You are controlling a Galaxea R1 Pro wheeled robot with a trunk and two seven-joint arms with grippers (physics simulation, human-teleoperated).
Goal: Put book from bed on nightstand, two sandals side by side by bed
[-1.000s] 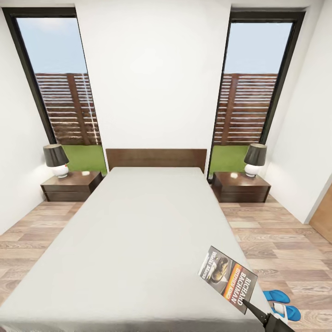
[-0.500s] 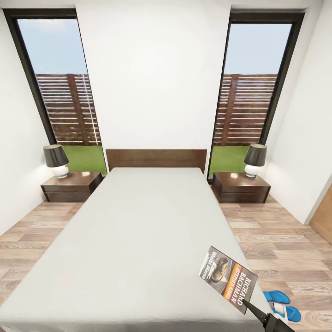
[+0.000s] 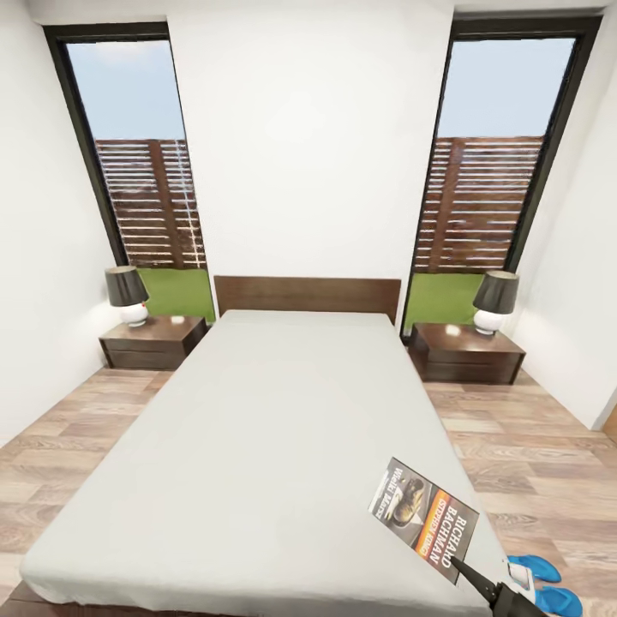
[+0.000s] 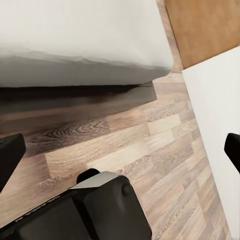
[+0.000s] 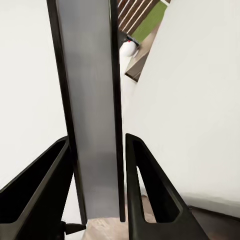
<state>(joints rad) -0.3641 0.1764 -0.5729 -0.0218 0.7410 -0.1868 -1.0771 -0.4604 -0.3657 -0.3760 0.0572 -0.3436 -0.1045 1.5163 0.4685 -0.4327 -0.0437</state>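
- Head view: the book [image 3: 423,519] is up off the bed [image 3: 257,446], held by its lower corner in the right gripper [image 3: 480,584], cover tilted toward the camera. Nightstands flank the headboard: left nightstand [image 3: 154,341] and right nightstand [image 3: 467,353], each carrying a lamp [image 3: 495,302]. The two sandals [image 3: 548,583] lie on the floor [image 3: 531,463] beside the bed's near right corner, close together.
- Step in hand, as I judge it: carrying the book to a nightstand. Next move calls for travel along the bed's left side to the left nightstand, then lowering the book onto bare top beside the lamp. Sandals not yet dealt with.
- Left wrist view: the left gripper [image 4: 120,150] has its fingers [image 4: 10,155] spread wide, holding nothing, over floor by the bed's edge.
- Right wrist view: the right gripper's fingers [image 5: 145,190] are closed against the book, seen edge-on as a grey slab running straight out between them.
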